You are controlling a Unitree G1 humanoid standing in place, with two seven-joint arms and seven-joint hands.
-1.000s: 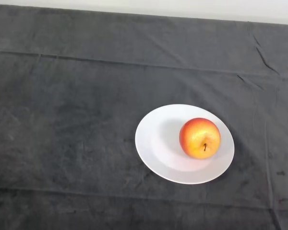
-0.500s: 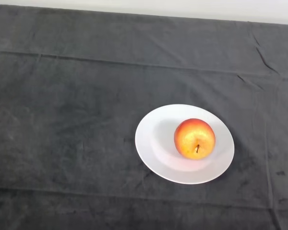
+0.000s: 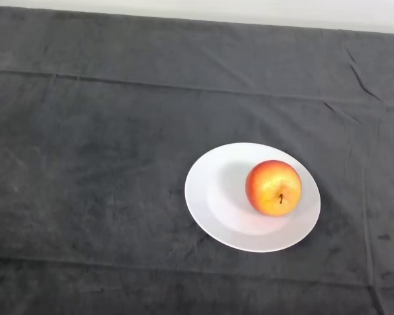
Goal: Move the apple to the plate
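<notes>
Since your last look, the apple (image 3: pixel 274 188) has rolled back right on the plate (image 3: pixel 213 197), stem facing you.

Soft even light, faint shadow left of the apple (image 3: pixel 273 188)

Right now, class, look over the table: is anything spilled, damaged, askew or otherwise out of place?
Nothing stands out. The apple sits whole on the white plate, right of the plate's middle, its stem turned toward the camera. The plate lies flat on the dark cloth, which shows only ordinary creases. No spill or damage shows.
</notes>
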